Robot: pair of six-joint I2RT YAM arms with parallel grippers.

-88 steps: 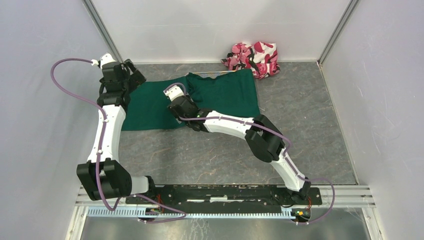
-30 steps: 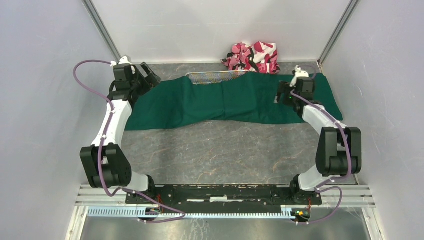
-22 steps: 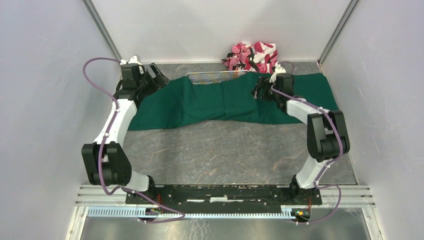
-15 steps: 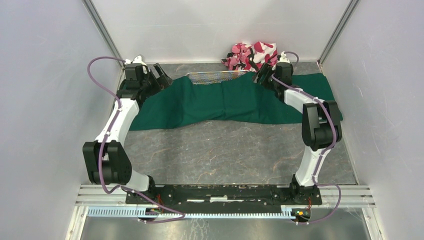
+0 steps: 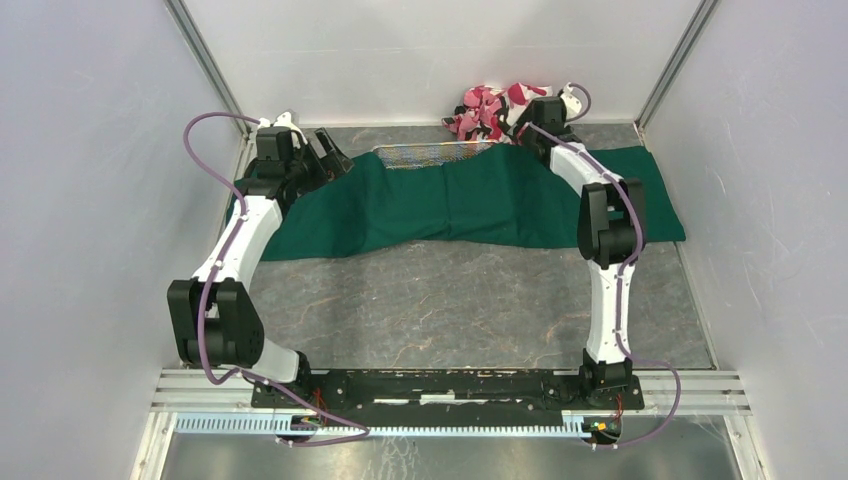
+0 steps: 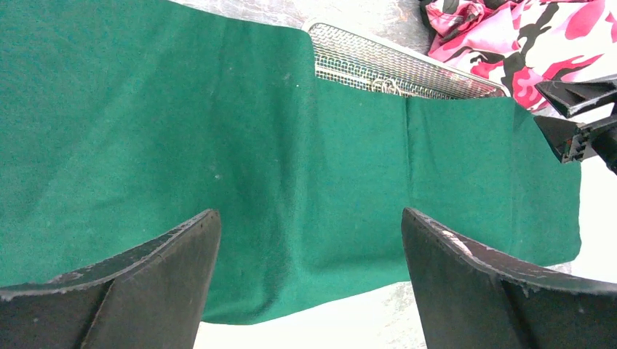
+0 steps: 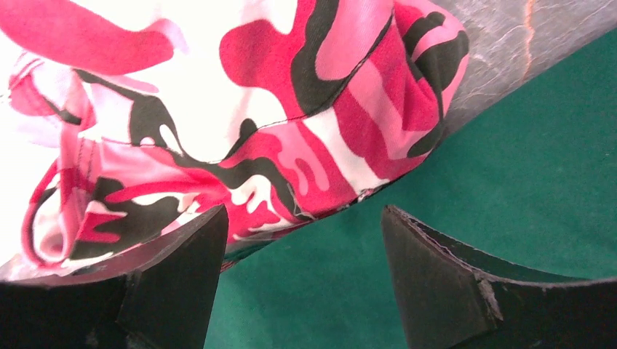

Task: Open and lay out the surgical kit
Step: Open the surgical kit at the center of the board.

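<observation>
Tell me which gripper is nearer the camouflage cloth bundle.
Right. The right gripper hangs open at the edge of the camouflage bundle; the left gripper is over the left end of the green drape.

- The table (image 5: pixel 440 300) has a dark grey, stone-like top with pale veins and faint rusty streaks.
- 3 plain, pale grey walls enclose it: the back wall (image 5: pixel 430 50), the left wall (image 5: pixel 80 200) and the right wall (image 5: pixel 770 200).
- A slim metal strip (image 5: pixel 205 60) runs up the back left corner, and another strip (image 5: pixel 675 60) runs up the back right.
- A ribbed aluminium rail (image 5: pixel 700 385) edges the near side.
- The light is soft and even.
</observation>
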